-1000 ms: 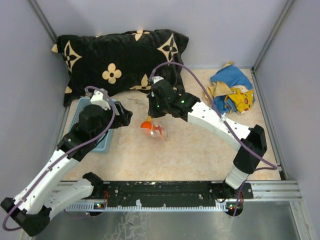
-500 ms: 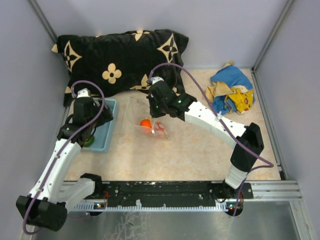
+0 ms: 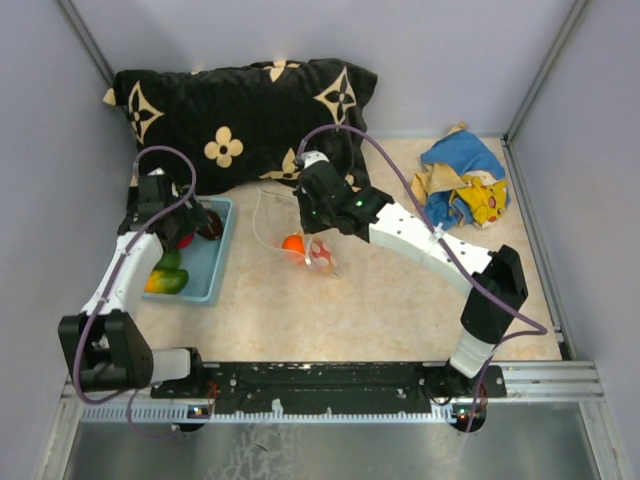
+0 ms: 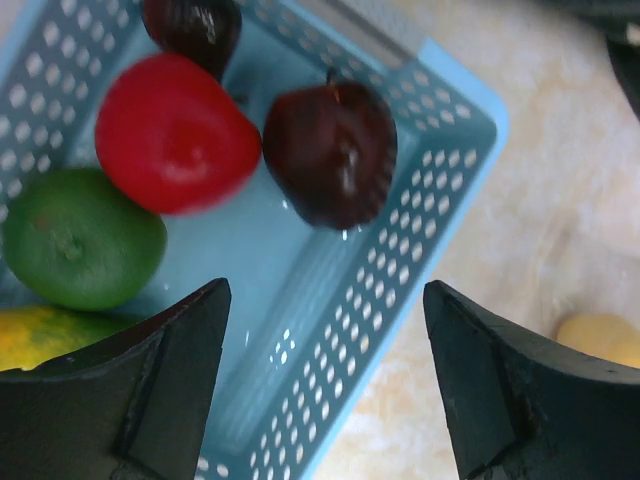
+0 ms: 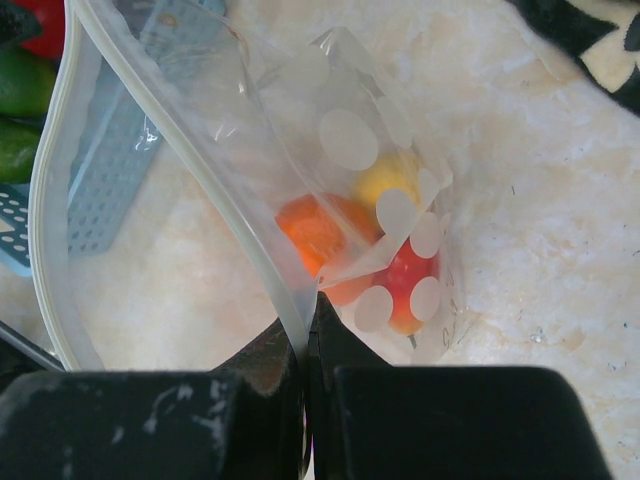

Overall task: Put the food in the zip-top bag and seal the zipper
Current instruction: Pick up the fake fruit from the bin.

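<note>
We are loading food [image 4: 170, 135]: right end effector [image 5: 305, 322] pinching the zipper [image 5: 222, 205], left end effector [image 4: 325, 300] spread above the basket [image 4: 445, 125]; next, grasping a fruit.

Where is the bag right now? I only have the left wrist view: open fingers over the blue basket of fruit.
Observer: The zip-top bag lies mid-table, just to the right of your basket, with its mouth towards the basket.
Operator: Is anything holding it for me?
Observer: Yes. The right gripper is shut on the bag's mouth edge at the zipper.
</note>
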`<state>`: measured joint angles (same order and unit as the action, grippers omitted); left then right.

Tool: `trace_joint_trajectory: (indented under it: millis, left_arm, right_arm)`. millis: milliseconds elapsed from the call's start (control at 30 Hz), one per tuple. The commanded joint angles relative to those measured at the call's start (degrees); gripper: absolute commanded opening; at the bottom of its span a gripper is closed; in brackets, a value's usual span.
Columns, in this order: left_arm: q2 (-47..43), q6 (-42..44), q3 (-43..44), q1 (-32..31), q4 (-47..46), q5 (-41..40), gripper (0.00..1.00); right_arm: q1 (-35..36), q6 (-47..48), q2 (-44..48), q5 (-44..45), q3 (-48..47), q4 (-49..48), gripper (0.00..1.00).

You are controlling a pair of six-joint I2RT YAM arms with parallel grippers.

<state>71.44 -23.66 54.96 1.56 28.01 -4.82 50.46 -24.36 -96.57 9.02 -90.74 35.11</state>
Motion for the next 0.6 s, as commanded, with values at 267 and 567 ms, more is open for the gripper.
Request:
trace_joint_trajectory:
  millis: [267,567]
  left_arm:
    - [22.8,2.9,18.9,1.9,0.4,1.1,0.83]
    - [30.6,4.0,21.5,2.0,3.4,2.1,0.88]
  right_arm:
    - [-0.2,1.1,-0.5,1.4,-0.7,-2.9,0.00]
    - [-0.2,0.9,-0.9,1.5,-0.8,-2.9,0.00]
